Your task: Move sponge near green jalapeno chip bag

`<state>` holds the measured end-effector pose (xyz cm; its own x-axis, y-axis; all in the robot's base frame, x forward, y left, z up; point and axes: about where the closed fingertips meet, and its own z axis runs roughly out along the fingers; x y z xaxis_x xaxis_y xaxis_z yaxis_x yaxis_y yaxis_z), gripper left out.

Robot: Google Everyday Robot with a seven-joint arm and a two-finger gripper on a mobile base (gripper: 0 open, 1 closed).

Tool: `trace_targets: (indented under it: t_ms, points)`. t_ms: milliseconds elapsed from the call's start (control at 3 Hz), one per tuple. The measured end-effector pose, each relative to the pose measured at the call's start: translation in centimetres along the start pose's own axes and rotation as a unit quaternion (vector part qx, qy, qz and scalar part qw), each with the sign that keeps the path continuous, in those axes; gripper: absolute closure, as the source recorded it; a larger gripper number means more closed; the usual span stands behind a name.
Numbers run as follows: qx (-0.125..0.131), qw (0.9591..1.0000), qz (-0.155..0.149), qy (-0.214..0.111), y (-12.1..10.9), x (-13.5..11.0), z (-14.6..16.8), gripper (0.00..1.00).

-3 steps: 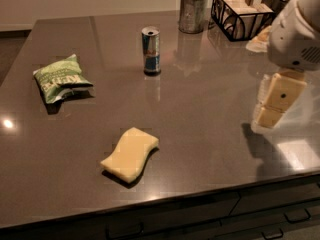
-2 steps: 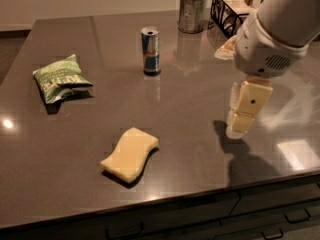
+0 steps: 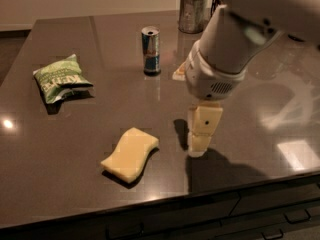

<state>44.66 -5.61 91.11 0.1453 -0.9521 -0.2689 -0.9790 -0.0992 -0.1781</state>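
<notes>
The pale yellow sponge (image 3: 131, 153) lies flat near the front edge of the dark table (image 3: 60, 149). The green jalapeno chip bag (image 3: 61, 78) lies at the left, well apart from the sponge. My gripper (image 3: 200, 136) hangs from the white arm, pointing down well above the table. It is to the right of the sponge, about a hand's width away and not touching it. It holds nothing that I can see.
A blue-and-silver drink can (image 3: 150, 50) stands upright behind the sponge, mid-table. A metal cup (image 3: 192, 14) with white items stands at the back. My arm covers the back right of the table. The table's front edge runs just below the sponge.
My arm and gripper have moved left across the table, from the right side to just right of the sponge. The sponge, bag and can have not moved.
</notes>
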Motion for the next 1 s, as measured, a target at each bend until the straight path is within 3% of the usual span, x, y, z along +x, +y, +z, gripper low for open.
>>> trace_targets:
  t_ms: [667, 1000]
  points:
    - [-0.028, 0.9988, -0.033, 0.02, 1.2, -2.9, 5.8, 0.0]
    - [-0.046, 0.9979, -0.042, 0.021, 1.9, -4.4, 7.2, 0.0]
